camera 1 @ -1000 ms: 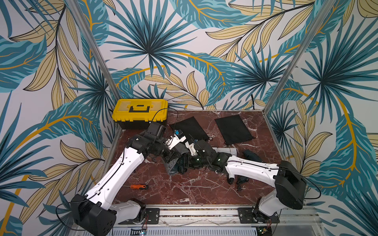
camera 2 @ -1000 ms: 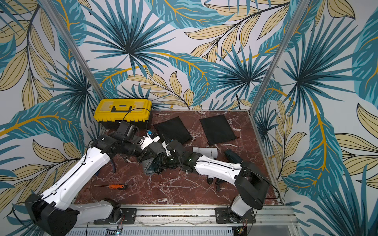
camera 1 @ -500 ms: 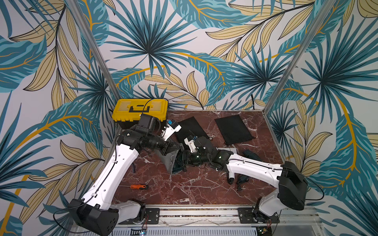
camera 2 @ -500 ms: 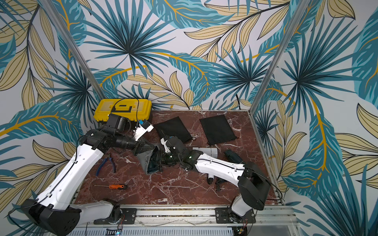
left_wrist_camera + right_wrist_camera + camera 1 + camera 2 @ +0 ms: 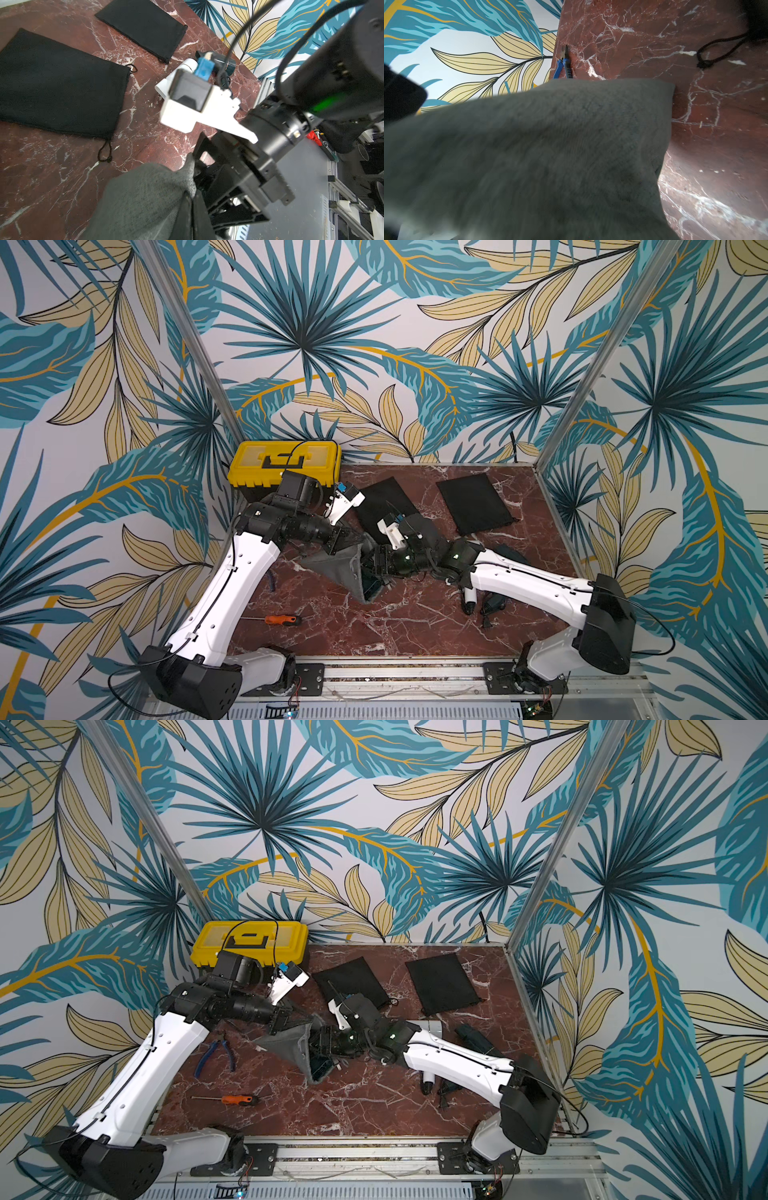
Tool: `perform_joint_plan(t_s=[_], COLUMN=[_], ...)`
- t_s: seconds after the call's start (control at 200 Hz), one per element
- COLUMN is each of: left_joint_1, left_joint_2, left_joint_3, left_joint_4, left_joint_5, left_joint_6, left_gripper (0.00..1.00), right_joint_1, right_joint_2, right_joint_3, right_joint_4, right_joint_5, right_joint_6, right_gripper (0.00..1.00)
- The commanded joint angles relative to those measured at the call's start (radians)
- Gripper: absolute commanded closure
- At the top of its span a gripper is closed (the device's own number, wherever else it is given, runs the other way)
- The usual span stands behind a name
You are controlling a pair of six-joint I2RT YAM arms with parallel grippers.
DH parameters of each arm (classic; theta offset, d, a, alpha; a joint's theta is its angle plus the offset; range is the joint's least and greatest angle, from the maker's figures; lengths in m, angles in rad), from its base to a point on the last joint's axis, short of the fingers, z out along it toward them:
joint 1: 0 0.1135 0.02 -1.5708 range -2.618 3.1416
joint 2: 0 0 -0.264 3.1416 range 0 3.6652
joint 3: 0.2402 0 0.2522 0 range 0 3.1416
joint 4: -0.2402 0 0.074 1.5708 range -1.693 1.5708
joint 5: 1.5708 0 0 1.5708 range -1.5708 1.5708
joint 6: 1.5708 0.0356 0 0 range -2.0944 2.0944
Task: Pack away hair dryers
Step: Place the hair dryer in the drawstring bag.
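Observation:
My left gripper is shut on the rim of a grey cloth pouch and holds its mouth up off the marble. My right gripper is at that mouth, its jaws apart in the left wrist view. A dark teal hair dryer lies inside the mouth just below them. The grey cloth fills the right wrist view. The white hair dryer lies under my right forearm. Another dark teal hair dryer lies behind that arm.
Two flat black pouches lie at the back of the marble table. A yellow toolbox stands at the back left. Blue pliers lie by my left arm, and an orange-handled screwdriver lies near the front.
My left gripper has risen and pulled back toward the toolbox, stretching the grey pouch's mouth open. My right gripper has risen at that mouth.

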Motion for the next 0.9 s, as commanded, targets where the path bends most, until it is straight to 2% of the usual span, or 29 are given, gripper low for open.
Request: perform_joint_plan(t_s=[0.0, 0.25, 0.39, 0.531, 0.636, 0.701, 0.816, 0.896], left_joint_1=[0.023, 0.035, 0.038, 0.039, 0.044, 0.049, 0.066, 0.079], left_joint_2=[-0.007, -0.013, -0.015, -0.013, -0.008, -0.006, -0.006, -0.003], left_joint_3=[0.023, 0.015, 0.009, -0.002, 0.008, 0.02, 0.039, 0.051], left_joint_4=[0.019, 0.019, 0.029, 0.045, 0.049, 0.049, 0.049, 0.049], left_joint_5=[0.041, 0.102, 0.125, 0.155, 0.16, 0.169, 0.175, 0.181], left_joint_6=[-0.012, -0.023, -0.035, -0.052, -0.06, -0.063, -0.074, -0.081], left_gripper=[1.0, 1.0, 1.0, 1.0, 1.0, 1.0, 1.0, 1.0], right_joint_1=[0.002, 0.001, 0.001, 0.0, -0.001, -0.001, 0.0, 0.001], right_joint_2=[-0.098, -0.245, -0.317, -0.319, -0.27, -0.251, -0.248, -0.241], right_joint_3=[0.028, 0.007, -0.033, -0.015, 0.042, 0.042, -0.026, -0.06], right_joint_4=[-0.153, -0.29, -0.232, -0.187, -0.267, -0.283, -0.182, -0.144], right_joint_5=[0.053, 0.21, 0.234, 0.223, 0.28, 0.305, 0.266, 0.251], right_joint_6=[-0.087, -0.124, -0.13, -0.159, -0.167, -0.16, -0.137, -0.12], right_gripper=[0.41, 0.39, 0.39, 0.38, 0.39, 0.42, 0.52, 0.55])
